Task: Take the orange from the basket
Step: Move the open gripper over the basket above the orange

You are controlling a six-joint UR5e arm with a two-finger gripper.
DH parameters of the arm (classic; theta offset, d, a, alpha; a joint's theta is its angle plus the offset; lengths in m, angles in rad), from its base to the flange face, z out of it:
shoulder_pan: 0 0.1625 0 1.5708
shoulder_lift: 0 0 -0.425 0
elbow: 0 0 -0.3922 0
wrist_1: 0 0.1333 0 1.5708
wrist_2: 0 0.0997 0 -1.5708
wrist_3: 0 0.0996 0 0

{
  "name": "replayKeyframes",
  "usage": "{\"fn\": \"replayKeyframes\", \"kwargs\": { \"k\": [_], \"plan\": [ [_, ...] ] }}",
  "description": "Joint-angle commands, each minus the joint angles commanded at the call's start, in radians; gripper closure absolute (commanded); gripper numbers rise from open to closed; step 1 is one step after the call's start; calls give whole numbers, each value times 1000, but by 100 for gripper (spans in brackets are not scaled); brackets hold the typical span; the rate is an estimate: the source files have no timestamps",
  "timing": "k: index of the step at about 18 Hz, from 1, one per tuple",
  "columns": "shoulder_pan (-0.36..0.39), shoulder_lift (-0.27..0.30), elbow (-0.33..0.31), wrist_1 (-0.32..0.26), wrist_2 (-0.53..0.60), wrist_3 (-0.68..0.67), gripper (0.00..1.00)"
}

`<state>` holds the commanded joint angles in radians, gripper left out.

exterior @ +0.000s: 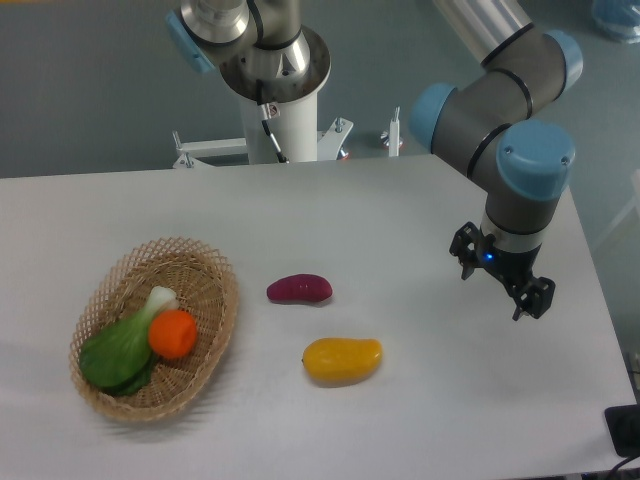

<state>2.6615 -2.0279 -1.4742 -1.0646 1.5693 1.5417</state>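
Observation:
The orange (173, 334) is small, round and bright orange-red. It lies inside the tan woven basket (203, 262) at the table's left, resting against a green leafy vegetable (118, 353). My gripper (500, 283) hangs over the right side of the table, far to the right of the basket. Its two black fingers are spread apart with nothing between them.
A purple sweet potato (299, 289) lies right of the basket near the table's middle. A yellow-orange mango-shaped fruit (342, 359) sits in front of it. The robot's white base post (281, 120) stands at the table's back edge.

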Motion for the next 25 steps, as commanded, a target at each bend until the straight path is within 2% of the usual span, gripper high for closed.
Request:
{"fn": "replayKeyframes", "kwargs": {
  "k": [6, 7, 9, 13, 17, 20, 25],
  "plan": [
    [-24, 6, -3, 0, -27, -20, 0],
    [-32, 9, -11, 0, -38, -55, 0],
    [-66, 12, -38, 8, -37, -211, 0],
    [-159, 32, -61, 37, -40, -334, 0],
    [-259, 41, -67, 49, -61, -610, 0],
    [-327, 41, -67, 63, -84, -629, 0],
    [-445, 41, -69, 66, -107, -778, 0]
  ]
}}
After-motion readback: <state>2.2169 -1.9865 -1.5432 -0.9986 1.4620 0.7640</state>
